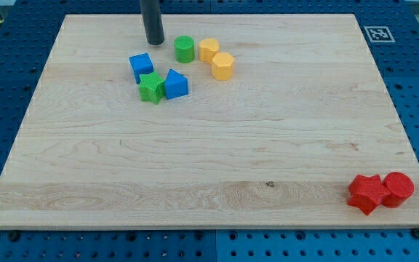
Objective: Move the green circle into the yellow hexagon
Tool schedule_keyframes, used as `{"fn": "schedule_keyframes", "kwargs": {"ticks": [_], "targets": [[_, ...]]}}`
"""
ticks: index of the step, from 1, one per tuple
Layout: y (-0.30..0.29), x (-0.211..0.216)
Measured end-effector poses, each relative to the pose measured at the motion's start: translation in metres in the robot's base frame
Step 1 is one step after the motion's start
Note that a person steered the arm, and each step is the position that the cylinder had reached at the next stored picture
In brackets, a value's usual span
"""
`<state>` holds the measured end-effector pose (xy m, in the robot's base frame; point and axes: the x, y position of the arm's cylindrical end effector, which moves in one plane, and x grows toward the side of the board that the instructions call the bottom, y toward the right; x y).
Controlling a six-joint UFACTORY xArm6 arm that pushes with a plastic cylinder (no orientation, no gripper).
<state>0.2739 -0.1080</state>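
The green circle stands near the view's top, left of centre. A yellow heart-shaped block sits just to its right, almost touching it. A yellow hexagon lies down and right of that one, touching it. My tip is on the board a short way left of the green circle, with a small gap between them.
A blue cube, a green star-like block and a blue triangular block cluster below my tip. A red star and a red circle sit at the bottom right corner of the wooden board.
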Motion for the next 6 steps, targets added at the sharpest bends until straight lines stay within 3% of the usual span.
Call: {"fn": "schedule_keyframes", "kwargs": {"ticks": [2,4,6], "targets": [[0.021,0.02],[0.078,0.021],[0.093,0.022]]}}
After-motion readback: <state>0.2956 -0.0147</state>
